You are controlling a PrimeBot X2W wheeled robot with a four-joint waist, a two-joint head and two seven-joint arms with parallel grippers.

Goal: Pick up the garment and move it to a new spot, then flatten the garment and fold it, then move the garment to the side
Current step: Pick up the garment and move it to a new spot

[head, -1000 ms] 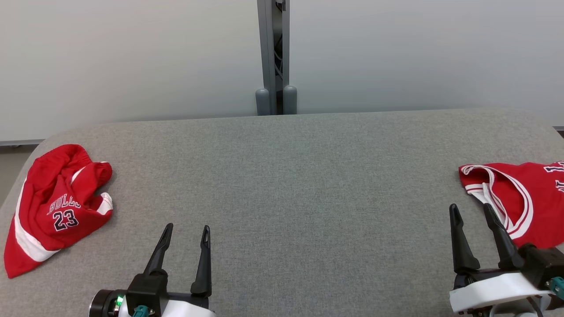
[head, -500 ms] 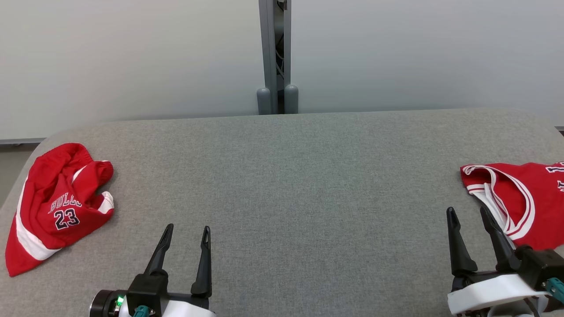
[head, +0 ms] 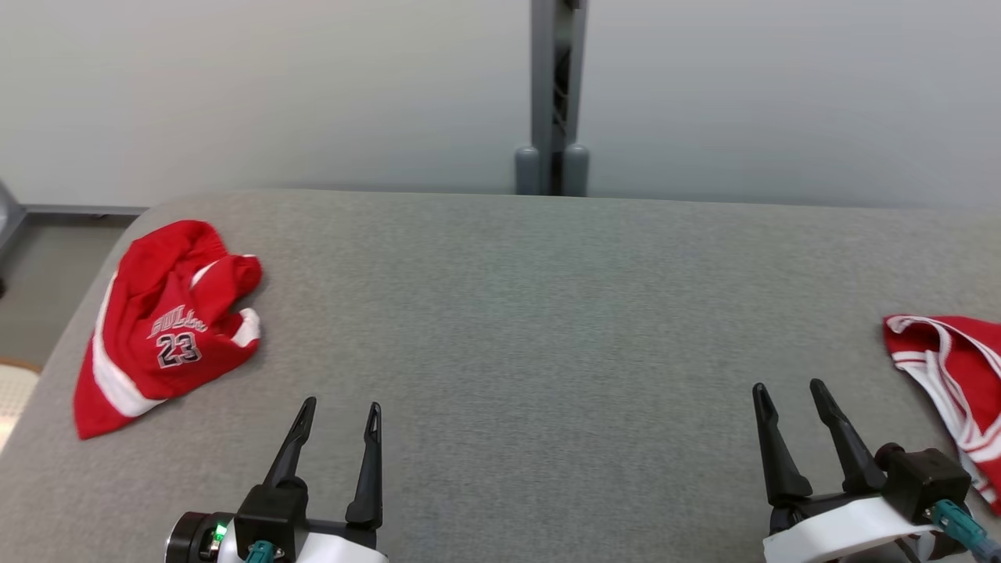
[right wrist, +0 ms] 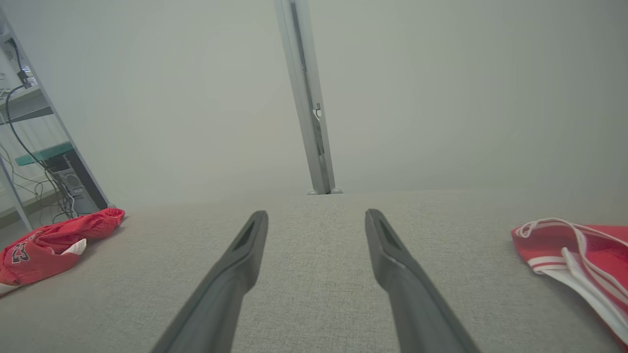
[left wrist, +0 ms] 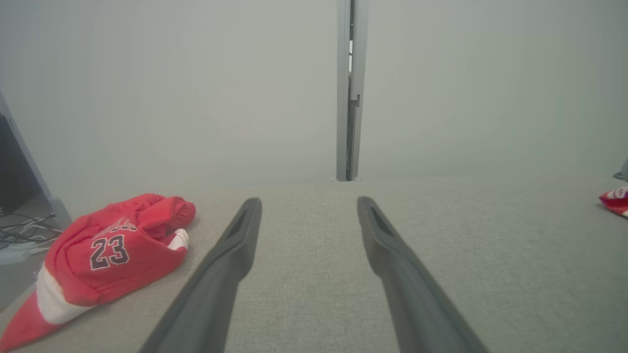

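Two red garments on the bench (head: 547, 313): shorts (head: 164, 328) at its left edge, jersey (head: 950, 367) at its right. Both the left gripper (head: 342, 403) and right gripper (head: 787, 385) gape wide, empty.

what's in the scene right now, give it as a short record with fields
surface: grey fabric-covered table
left side: crumpled red garment marked 23, lying near the table's left edge
right side: red garment with white trim, partly cut off by the picture's edge
left gripper: open, holding nothing
right gripper: open, holding nothing, apart from the trimmed garment beside it
task stage: no garment picked up yet
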